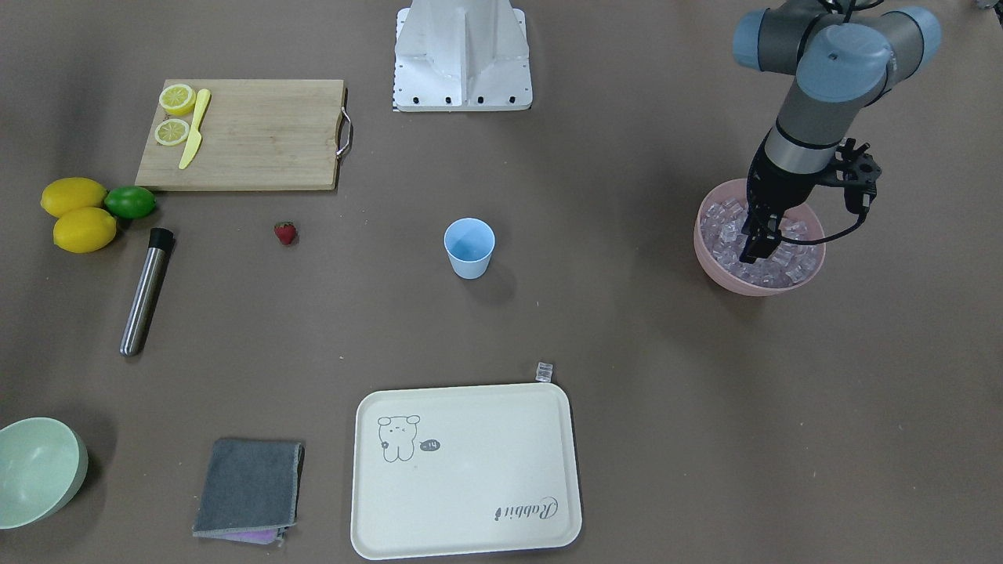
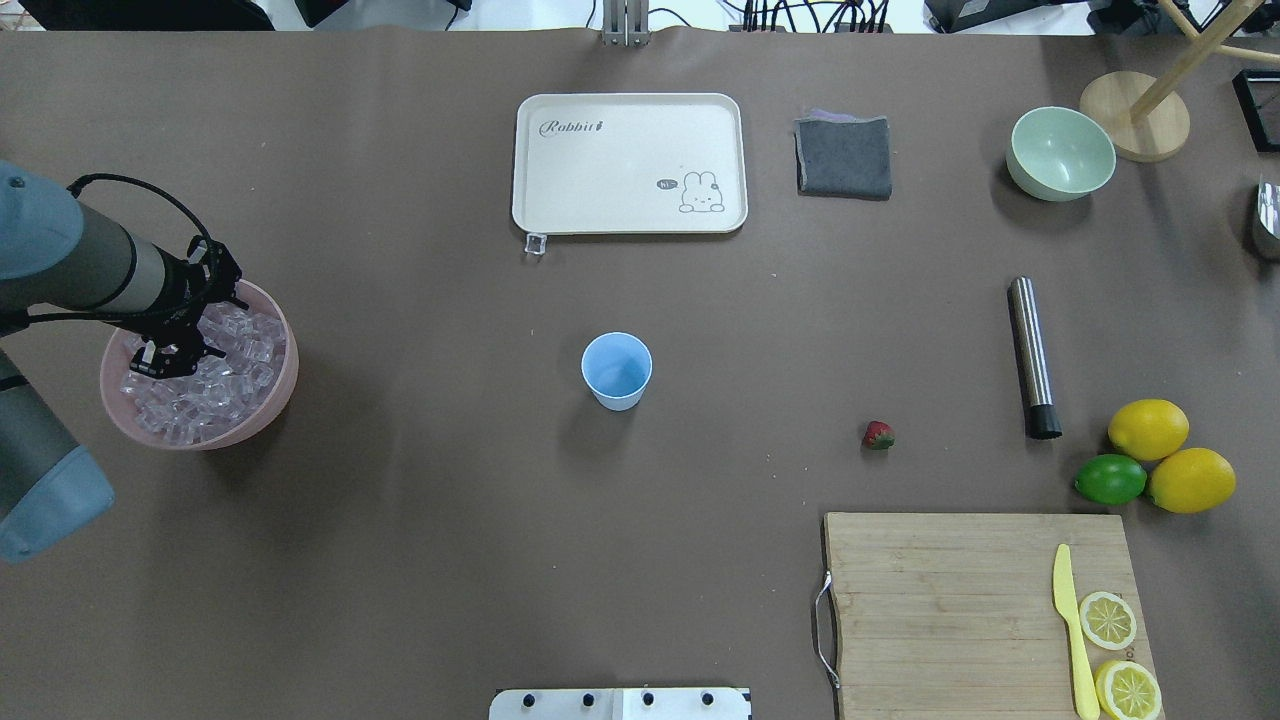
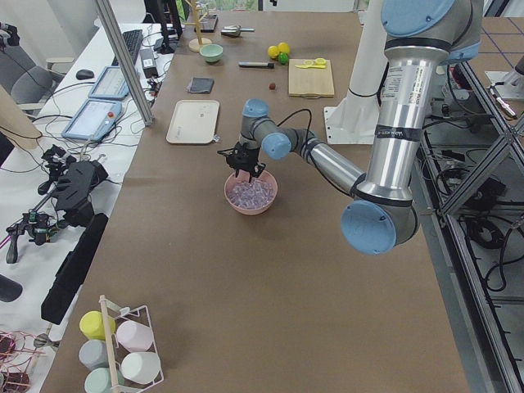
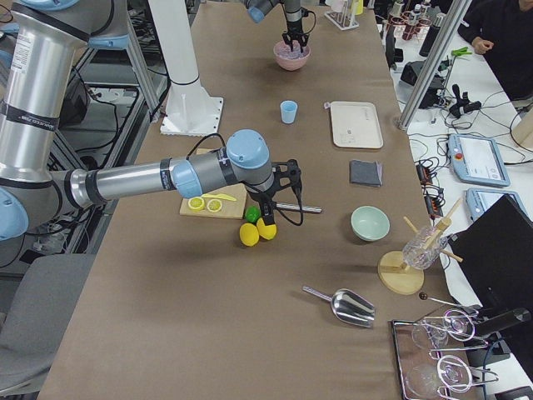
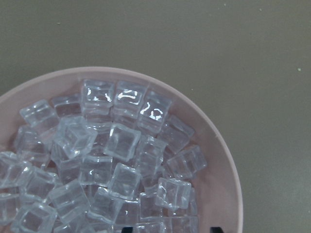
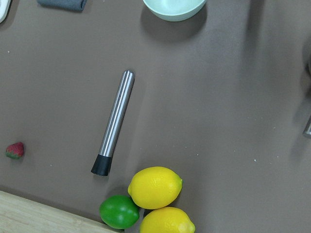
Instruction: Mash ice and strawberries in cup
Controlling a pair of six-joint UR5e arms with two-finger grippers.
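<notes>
The light blue cup stands upright and empty at the table's middle, also in the overhead view. The red strawberry lies on the table apart from it, also in the right wrist view. The ice fills a pink bowl. My left gripper is open, its fingertips above the cubes, wide apart at the bottom of the left wrist view. My right gripper hovers over the lemons and lime, far from the cup; it is open.
One stray ice cube lies by the cream tray. A steel muddler lies near two lemons and a lime. A cutting board holds lemon slices and a yellow knife. A mint bowl and a grey cloth sit near the tray.
</notes>
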